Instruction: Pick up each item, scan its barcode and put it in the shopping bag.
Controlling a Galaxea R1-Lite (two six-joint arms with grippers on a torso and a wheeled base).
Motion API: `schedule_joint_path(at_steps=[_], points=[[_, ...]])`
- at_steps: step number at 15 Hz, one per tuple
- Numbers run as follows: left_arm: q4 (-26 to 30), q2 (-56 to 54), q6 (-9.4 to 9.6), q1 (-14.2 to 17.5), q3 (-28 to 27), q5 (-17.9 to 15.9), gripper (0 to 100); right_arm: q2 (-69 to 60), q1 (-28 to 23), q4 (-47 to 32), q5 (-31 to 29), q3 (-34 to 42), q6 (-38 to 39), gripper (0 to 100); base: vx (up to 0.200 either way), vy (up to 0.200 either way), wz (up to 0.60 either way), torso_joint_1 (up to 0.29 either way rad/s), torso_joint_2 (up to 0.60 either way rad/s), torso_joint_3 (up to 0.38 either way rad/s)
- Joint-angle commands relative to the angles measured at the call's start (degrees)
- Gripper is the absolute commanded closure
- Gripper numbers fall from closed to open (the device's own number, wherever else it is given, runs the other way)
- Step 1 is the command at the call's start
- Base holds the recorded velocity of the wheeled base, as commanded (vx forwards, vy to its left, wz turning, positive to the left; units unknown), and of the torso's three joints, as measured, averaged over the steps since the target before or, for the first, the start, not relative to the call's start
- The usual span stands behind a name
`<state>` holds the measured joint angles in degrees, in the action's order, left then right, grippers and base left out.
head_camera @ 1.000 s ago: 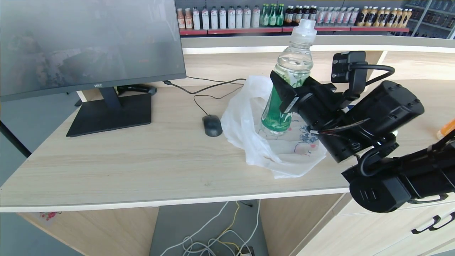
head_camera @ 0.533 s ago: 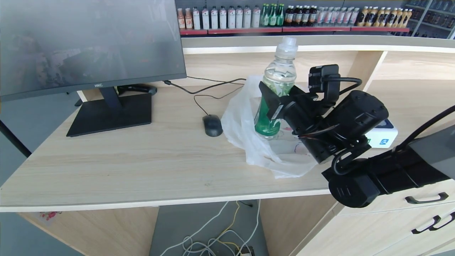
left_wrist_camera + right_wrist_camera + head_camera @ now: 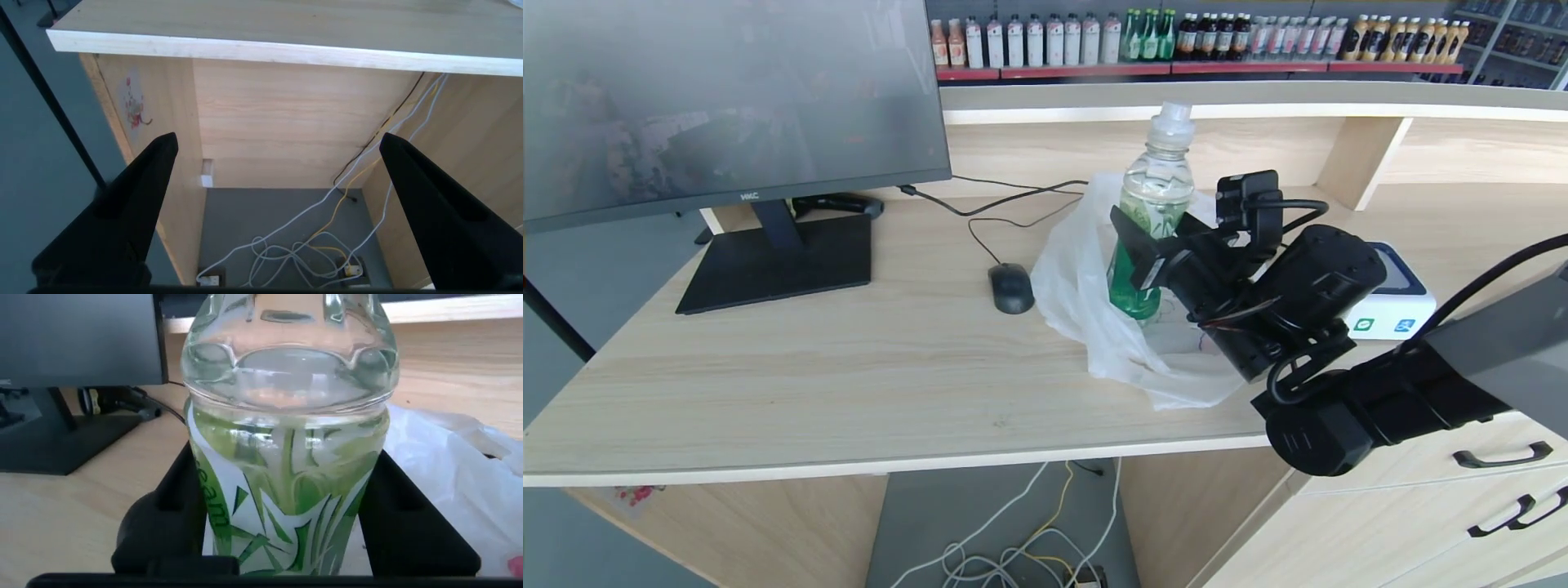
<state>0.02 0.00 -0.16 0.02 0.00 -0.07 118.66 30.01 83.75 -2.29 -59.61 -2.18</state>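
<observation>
A clear bottle (image 3: 1150, 204) with a green label and a white cap stands upright in my right gripper (image 3: 1156, 245), which is shut on its labelled middle. It hangs over the white plastic shopping bag (image 3: 1094, 302) that lies open on the wooden counter. In the right wrist view the bottle (image 3: 290, 465) sits between the two black fingers (image 3: 176, 506), with the bag (image 3: 458, 465) behind it. My left gripper (image 3: 278, 212) is open below the counter's front edge, its two black fingers spread wide with nothing between them.
A monitor (image 3: 727, 98) on a black stand occupies the counter's left back. A black mouse (image 3: 1010, 287) lies just left of the bag, and a barcode scanner (image 3: 837, 202) lies behind the stand. A white box (image 3: 1396, 306) sits to the right. Cables (image 3: 1013, 555) hang under the counter.
My right arm has moved left and down with the bottle, bringing it lower over the bag. The white box at the right has come into sight behind the arm.
</observation>
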Motion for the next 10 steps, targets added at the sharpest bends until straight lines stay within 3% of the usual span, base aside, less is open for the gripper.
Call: schedule_joint_path(at_steps=[1,10], points=[[-0.02,0.00,-0.02,0.06,0.00,-0.01,0,0.78,-0.48,-0.17,0.09,0.11,0.07,100,0.000,0.000,0.00,0.000,0.00,0.000],[-0.02,0.00,-0.02,0.06,0.00,-0.01,0,1.13,-0.31,-0.17,0.18,1.78,-0.02,100,0.000,0.000,0.00,0.000,0.00,0.000]])
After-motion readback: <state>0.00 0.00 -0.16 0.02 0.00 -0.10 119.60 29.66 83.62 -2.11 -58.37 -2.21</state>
